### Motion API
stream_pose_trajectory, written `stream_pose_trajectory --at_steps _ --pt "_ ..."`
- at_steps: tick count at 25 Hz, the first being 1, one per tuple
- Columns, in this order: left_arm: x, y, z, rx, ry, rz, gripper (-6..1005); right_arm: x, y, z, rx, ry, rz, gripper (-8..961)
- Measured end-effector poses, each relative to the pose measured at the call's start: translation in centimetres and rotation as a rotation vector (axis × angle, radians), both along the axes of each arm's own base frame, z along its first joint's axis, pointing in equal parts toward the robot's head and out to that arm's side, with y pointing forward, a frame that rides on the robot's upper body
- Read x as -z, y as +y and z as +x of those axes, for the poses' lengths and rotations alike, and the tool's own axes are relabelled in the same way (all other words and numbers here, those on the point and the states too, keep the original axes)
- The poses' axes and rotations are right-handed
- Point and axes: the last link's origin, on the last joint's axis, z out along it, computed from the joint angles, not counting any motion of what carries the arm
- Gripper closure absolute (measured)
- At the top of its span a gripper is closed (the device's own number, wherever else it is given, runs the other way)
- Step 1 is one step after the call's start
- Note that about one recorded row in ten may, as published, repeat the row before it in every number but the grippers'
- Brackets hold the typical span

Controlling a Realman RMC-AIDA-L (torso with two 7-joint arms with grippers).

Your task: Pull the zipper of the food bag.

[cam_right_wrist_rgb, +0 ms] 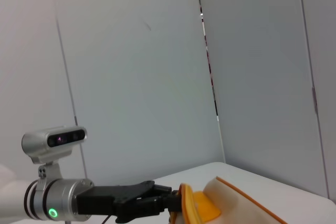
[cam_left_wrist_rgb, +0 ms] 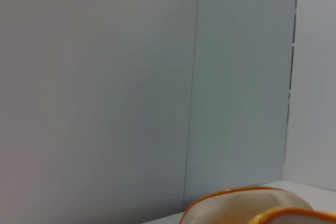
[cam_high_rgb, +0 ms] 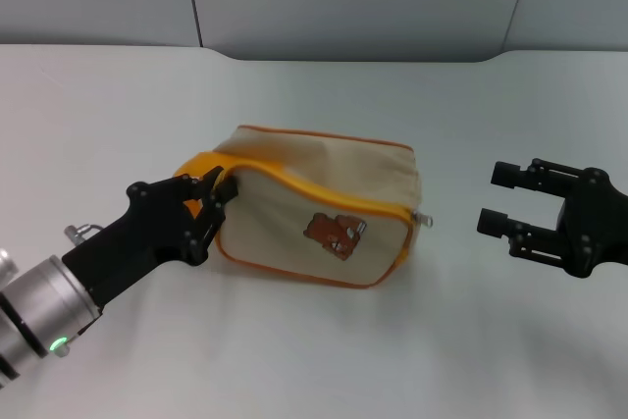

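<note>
- Head view: the bag lay near the middle of the tabletop, bear patch toward the near edge. The left claw was clamped on the orange strap at the bag's left end, likely to anchor it so that it would not slide when pulled. The zipper ran along the bag's upper front edge, and its silver tab stuck out at the right end, held by neither claw. The right claw hung toward the right edge of the tabletop with its fingers spread, near the tab but apart from it, opening as if done with it.
- Left wrist view: only the bag's top with orange piping showed, against the grey wall; no fingers were in sight.
- Right wrist view: the left claw showed farther off, closed on the strap at the far end of the bag; the right claw's own fingers and the tab were out of sight.
</note>
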Motion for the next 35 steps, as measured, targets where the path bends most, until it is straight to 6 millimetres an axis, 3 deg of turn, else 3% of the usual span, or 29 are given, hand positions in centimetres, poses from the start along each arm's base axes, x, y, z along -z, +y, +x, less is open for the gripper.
stream_pose_trajectory --at_steps 8,11,13,18,23,35 --pt "-1.9 -0.4 0.1 0.016 -0.097 -0.056 815 0.6 -0.1 -0.4 -0.008 0.017 -0.030 195" --pt "-4.7 -1.2 1.8 0.188 -0.109 -0.302 748 0.9 -0.8 -0.7 -0.051 0.016 -0.072 195" --pt "-5.0 -1.4 2.1 0.221 -0.090 -0.356 704 1.0 -1.2 -0.8 -0.071 0.015 -0.087 195" --pt "-4.9 -1.8 2.6 0.277 0.000 -0.538 448 1.7 -2.6 -1.3 -0.153 0.009 -0.167 195" --pt "-4.7 -2.2 2.4 0.285 0.021 -0.558 207 2.5 -3.0 -1.6 -0.173 0.003 -0.204 195" --pt "-5.0 -2.9 2.4 0.314 0.012 -0.572 197 2.6 -3.0 -1.7 -0.176 0.000 -0.207 195"
